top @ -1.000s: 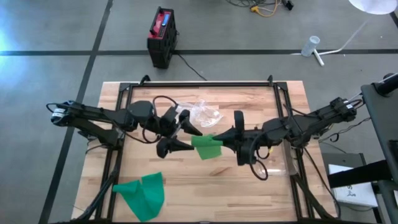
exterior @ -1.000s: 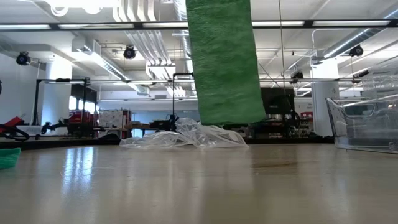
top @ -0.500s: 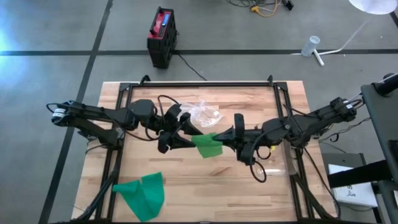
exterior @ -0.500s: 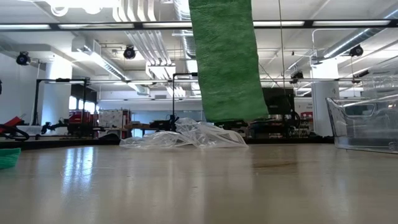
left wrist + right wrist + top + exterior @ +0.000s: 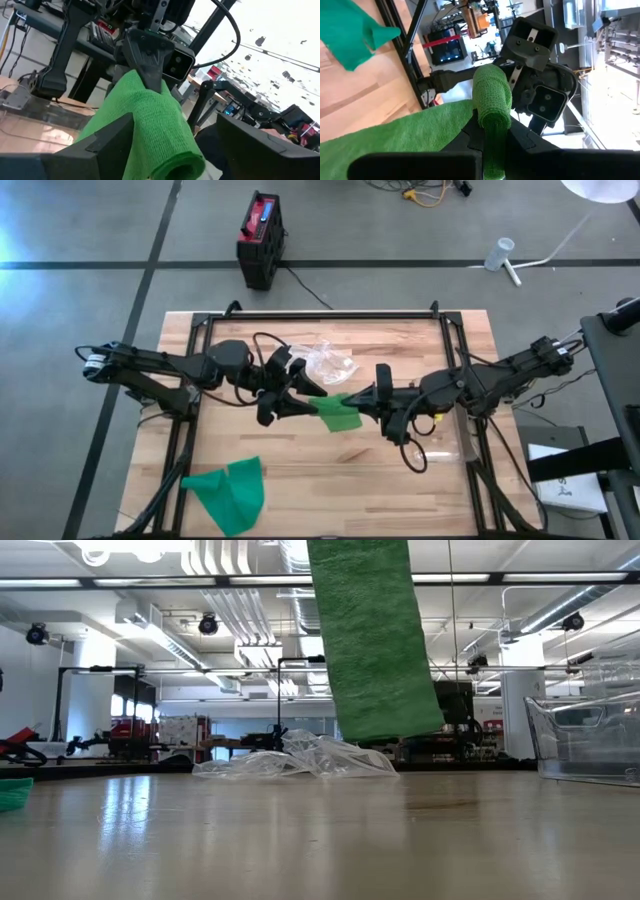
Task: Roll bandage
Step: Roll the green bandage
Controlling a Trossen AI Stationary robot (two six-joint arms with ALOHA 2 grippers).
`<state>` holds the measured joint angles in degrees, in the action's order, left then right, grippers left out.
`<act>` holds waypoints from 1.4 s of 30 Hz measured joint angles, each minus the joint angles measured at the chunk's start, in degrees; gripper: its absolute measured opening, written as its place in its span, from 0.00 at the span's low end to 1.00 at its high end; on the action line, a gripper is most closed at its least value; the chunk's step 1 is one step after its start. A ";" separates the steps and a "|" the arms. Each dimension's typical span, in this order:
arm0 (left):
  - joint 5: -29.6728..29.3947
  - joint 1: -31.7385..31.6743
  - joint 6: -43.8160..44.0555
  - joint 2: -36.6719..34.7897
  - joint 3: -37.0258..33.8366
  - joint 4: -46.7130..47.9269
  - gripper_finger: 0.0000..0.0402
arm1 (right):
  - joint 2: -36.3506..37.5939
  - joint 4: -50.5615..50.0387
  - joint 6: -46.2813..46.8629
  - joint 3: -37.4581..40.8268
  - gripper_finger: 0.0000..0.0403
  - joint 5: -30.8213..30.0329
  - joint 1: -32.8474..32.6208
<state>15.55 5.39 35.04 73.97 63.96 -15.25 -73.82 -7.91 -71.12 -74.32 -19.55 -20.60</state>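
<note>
Right fingers (image 5: 492, 131) pinched together on one end of the bandage (image 5: 335, 413), held up over mid-tabletop (image 5: 330, 480) so the strip hung free, probably to keep it taut for rolling. Left fingers (image 5: 172, 137) spread wide to either side of the rolled part, not gripping it, likely placed to turn or steady the roll. Met nose to nose in the high view, left fingers (image 5: 291, 392) just beside the green strip, right fingers (image 5: 372, 405) at its other edge.

Shown only low down: bandage (image 5: 372, 640) dangling clear of the tabletop (image 5: 320, 840), bottom edge well above the wood. Shown only from the wrists: the roll's curl (image 5: 150, 130) and the clamped end (image 5: 492, 100). Farther back, crumpled clear plastic (image 5: 330, 362). Seen from above, a second green piece (image 5: 230, 492) at the near left corner.
</note>
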 joint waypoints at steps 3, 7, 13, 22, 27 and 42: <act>0.00 0.00 -1.32 0.00 0.00 -0.01 0.71 | 0.00 -0.03 0.85 -0.21 0.06 0.02 0.00; 0.00 0.00 -9.45 0.00 0.00 -0.06 0.73 | 0.00 0.07 7.29 -1.32 0.06 -0.01 0.00; -0.10 0.02 -24.75 -0.49 0.00 -0.28 0.77 | 0.00 -2.11 25.55 -5.12 0.06 -1.56 0.00; -9.04 0.02 -35.07 2.03 0.00 -0.73 0.67 | 0.00 -2.44 38.97 -6.75 0.06 -4.48 0.00; -11.67 0.02 -37.54 3.45 0.00 0.00 0.34 | 0.00 -2.42 42.02 -6.67 0.06 -4.50 0.00; -14.12 0.02 -40.72 4.34 -0.28 3.51 0.00 | 1.53 -1.12 43.39 -7.24 0.06 -9.18 0.00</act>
<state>1.43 5.41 -5.69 78.32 63.68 -11.73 -72.30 -9.03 -27.73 -81.56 -28.73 -20.60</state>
